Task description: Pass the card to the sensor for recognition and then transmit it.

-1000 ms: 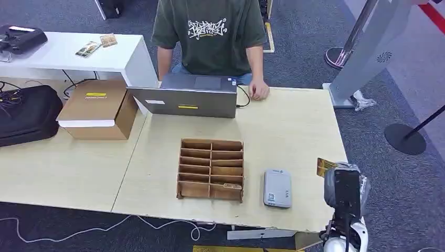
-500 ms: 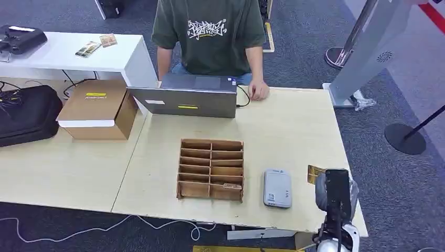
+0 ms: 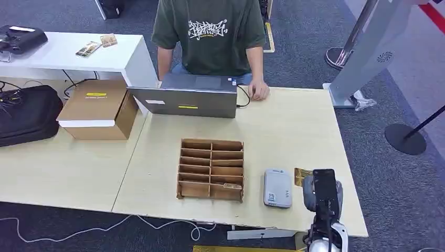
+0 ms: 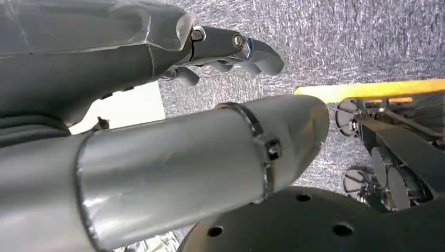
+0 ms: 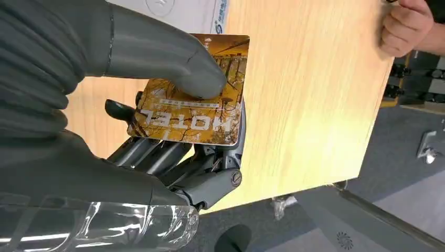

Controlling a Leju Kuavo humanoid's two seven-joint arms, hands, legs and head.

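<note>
**Card held just right of the sensor: risks and blind spots**

The counter (image 3: 294, 131) carries a person's laptop (image 3: 184, 100) at its far edge, a cardboard box (image 3: 97, 107) at far left, and a slotted wooden organizer (image 3: 211, 169) near the middle. Just right of the organizer lies the grey sensor (image 3: 277, 188). The right hand (image 3: 321, 190) hovers near the counter's near-right corner, pinching the card (image 5: 190, 107) between thumb and fingers; the card sits just beside the sensor's right edge, not yet over it.

The likeliest failure, in my judgement, is a missed read: the card is tilted and off to one side, so a short sideways move could leave it past the sensor's face. The thumb presses on only part of the card, so a bump against the sensor could twist it loose onto the counter, or off the near edge to the floor. A later handover could also fumble, since the person's hand (image 3: 258, 92) rests well away at the far side.

The left hand (image 4: 231, 50) hangs over carpet, fingers open with nothing in them. From the head view the right arm hides most of the card, and the sensor's markings are too small to read.
</note>
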